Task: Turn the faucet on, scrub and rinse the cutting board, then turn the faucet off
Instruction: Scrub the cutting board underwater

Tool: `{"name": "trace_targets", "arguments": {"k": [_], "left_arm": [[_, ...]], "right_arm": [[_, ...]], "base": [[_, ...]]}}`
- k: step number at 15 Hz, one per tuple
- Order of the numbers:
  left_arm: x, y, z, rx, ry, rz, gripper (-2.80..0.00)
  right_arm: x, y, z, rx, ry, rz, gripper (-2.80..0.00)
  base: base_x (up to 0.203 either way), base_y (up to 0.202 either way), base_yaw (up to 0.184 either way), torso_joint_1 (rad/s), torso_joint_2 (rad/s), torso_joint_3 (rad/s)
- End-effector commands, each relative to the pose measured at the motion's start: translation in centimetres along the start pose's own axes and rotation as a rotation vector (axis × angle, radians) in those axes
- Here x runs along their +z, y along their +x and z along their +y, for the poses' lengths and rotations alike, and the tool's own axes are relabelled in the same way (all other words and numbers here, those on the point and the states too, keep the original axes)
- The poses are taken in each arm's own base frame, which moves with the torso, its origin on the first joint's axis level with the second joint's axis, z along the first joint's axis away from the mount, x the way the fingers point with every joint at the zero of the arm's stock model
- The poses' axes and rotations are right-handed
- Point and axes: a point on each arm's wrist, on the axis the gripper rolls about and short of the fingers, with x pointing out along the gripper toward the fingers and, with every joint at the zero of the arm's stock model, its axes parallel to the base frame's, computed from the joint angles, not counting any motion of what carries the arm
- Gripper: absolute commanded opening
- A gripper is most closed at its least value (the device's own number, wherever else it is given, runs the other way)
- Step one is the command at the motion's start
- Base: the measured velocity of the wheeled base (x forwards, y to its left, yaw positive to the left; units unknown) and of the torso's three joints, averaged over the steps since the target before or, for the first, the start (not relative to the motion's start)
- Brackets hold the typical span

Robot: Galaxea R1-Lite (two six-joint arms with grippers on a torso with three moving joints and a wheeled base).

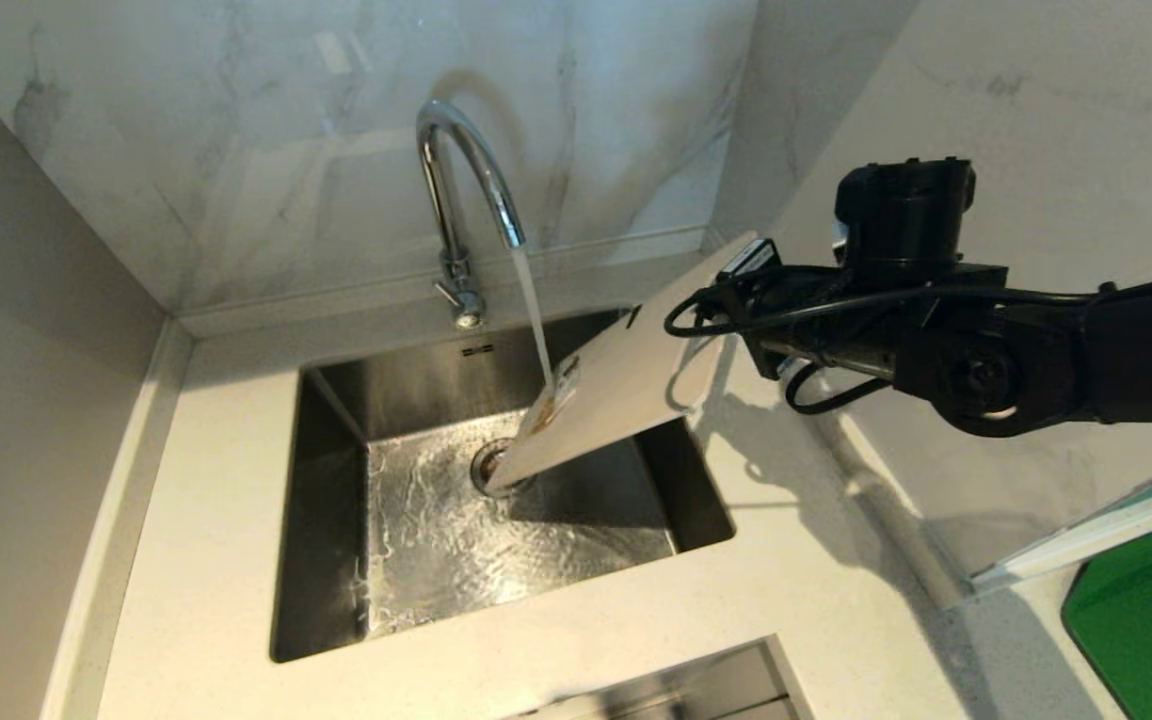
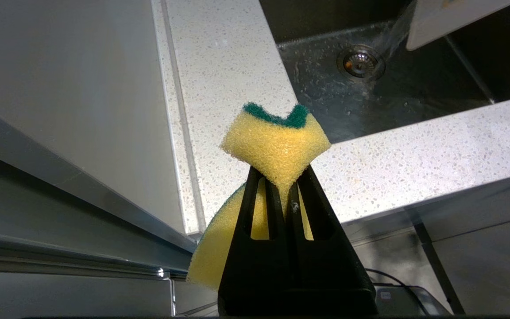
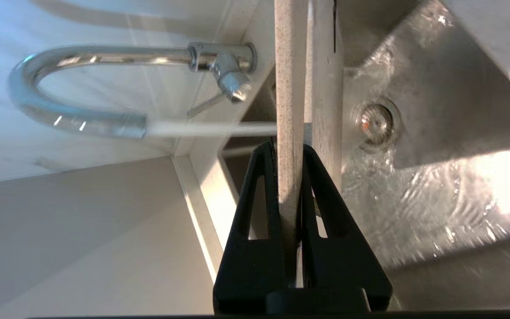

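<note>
A pale speckled countertop (image 1: 236, 520) is set into a corner of marble-patterned wall panels, and a rectangular steel sink (image 1: 336, 560) is sunk into it, with a second cut-out seen at the near edge. The faucet (image 1: 456, 170) is mounted behind the sink's far rim, and a stream of water (image 1: 536, 320) is poured from its arched spout. The cutting board (image 1: 626, 380) is held tilted over the sink's right part, its upper end clamped edge-on between the closed fingers of the right gripper (image 3: 291, 150), which is reached in from the right above the counter. The board's lower end, where the paper label (image 1: 554, 400) is fixed, is struck by the stream, and the run-off is shed just beside the drain (image 1: 488, 466). The basin's left half is left open beneath the spout. The left gripper (image 2: 281, 177) is seen only in its wrist view, held low in front of the counter's near edge, well apart from the board; a yellow-and-green sponge (image 2: 277, 146) is pinched tightly between its fingers. A green object (image 1: 1151, 610) is seen at the far right.
</note>
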Motion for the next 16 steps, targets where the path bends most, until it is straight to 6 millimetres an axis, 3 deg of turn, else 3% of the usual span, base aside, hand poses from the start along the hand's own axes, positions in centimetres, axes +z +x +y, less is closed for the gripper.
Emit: {"name": "trace_targets", "arguments": {"k": [1, 4, 7, 10, 16], "left_arm": [[0.0, 0.0, 0.0, -0.001, 0.001, -0.002, -2.8], [0.0, 0.0, 0.0, -0.003, 0.004, -0.001, -2.8], [0.0, 0.0, 0.0, -0.017, 0.04, 0.002, -2.8], [0.9, -0.2, -0.1, -0.032, 0.053, -0.005, -2.8], [6.6, 0.9, -0.3, -0.194, 0.048, 0.082, -2.8]], "right_arm": [[0.4, -4.5, 2.4, 0.007, -0.022, -0.005, -2.8], [0.1, -8.6, 3.4, -0.077, -0.054, 0.009, -2.8], [-0.4, -10.9, 3.4, -0.134, -0.09, 0.02, -2.8], [-0.9, -11.6, 2.9, -0.159, -0.109, 0.018, -2.8], [-0.8, -12.3, 3.3, -0.14, -0.117, 0.008, -2.8]], "base": [[0.0, 0.0, 0.0, 0.0, 0.0, 0.0], [0.0, 0.0, 0.0, 0.0, 0.0, 0.0], [0.0, 0.0, 0.0, 0.0, 0.0, 0.0], [0.0, 0.0, 0.0, 0.0, 0.0, 0.0], [0.0, 0.0, 0.0, 0.0, 0.0, 0.0]]}}
